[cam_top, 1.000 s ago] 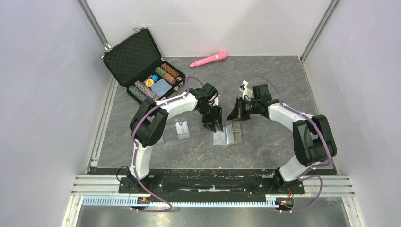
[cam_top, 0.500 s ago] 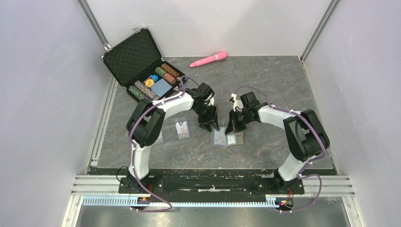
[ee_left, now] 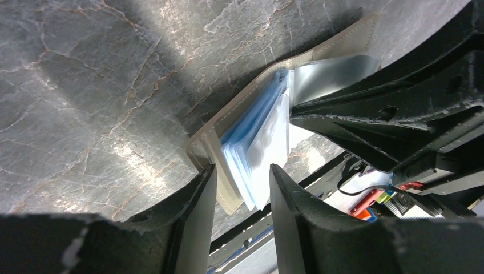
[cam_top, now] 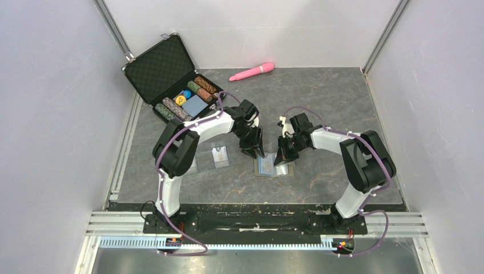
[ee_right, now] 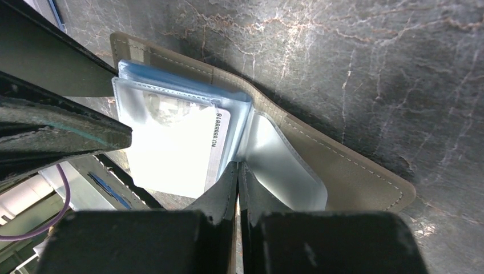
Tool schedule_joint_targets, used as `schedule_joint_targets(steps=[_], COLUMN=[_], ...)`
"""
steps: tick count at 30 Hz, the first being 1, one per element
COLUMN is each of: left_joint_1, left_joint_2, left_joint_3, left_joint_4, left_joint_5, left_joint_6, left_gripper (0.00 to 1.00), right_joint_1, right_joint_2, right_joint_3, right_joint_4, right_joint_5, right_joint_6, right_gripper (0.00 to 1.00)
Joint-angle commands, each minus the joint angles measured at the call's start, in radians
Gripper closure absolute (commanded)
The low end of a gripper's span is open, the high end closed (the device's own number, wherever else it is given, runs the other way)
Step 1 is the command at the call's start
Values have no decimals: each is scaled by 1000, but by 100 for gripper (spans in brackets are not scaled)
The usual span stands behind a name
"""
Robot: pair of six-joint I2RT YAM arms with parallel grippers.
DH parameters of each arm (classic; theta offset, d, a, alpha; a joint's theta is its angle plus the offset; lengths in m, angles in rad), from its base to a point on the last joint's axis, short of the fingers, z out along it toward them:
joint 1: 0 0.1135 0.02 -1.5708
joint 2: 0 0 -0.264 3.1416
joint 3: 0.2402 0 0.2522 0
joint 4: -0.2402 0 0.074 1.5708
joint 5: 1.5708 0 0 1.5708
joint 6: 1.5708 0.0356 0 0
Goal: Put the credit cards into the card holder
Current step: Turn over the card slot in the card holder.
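While the khaki-tan folding card holder with its light-blue slotted lining lies open on the dark grey marbled bench, close to the near edge, both arms come down on it from two sides.

The left claw is spread. One corner of the blue sleeves stands between its two fingers, but I cannot tell if they touch it. The right claw is pressed together, with its tips at the fold between a filled sleeve and a clear plastic leaf. Whether a thin leaf is caught between them cannot be seen.

A whitish-grey credit card with a printed number sits inside the top sleeve, and its near part is washed out by glare. A pale credit card with a small gold-orange mark lies flat on the bench, left of the holder and apart from it.

Further left, a pale flat piece is mostly covered by the left arm, too hidden to name.

To the right of the holder and behind it, the bench runs wide to the white walls. A black hard case with poker chips stands open at the far-left corner, and a pink wand-shaped object lies along the far edge.

From above, both claws cover the upper edge of the holder.
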State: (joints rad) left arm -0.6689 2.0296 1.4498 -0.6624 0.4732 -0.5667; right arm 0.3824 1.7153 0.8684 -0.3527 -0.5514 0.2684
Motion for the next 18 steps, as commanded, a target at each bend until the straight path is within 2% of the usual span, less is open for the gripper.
schedule_joint_targets(steps=[1, 7, 18], left_joint_1=[-1, -3, -19], left_joint_2=[-95, -134, -76], left_joint_3=[17, 3, 2], left_joint_4=[23, 63, 85], left_joint_5=[-14, -11, 33], left_joint_6=[28, 6, -9], left_gripper=[54, 54, 55], right_joint_1=[9, 12, 12], right_joint_2=[30, 33, 32], right_joint_3=[-28, -32, -34], right_joint_4=[13, 17, 17], right_joint_5=[37, 36, 35], right_joint_6=[-25, -26, -25], right_gripper=[100, 100, 100])
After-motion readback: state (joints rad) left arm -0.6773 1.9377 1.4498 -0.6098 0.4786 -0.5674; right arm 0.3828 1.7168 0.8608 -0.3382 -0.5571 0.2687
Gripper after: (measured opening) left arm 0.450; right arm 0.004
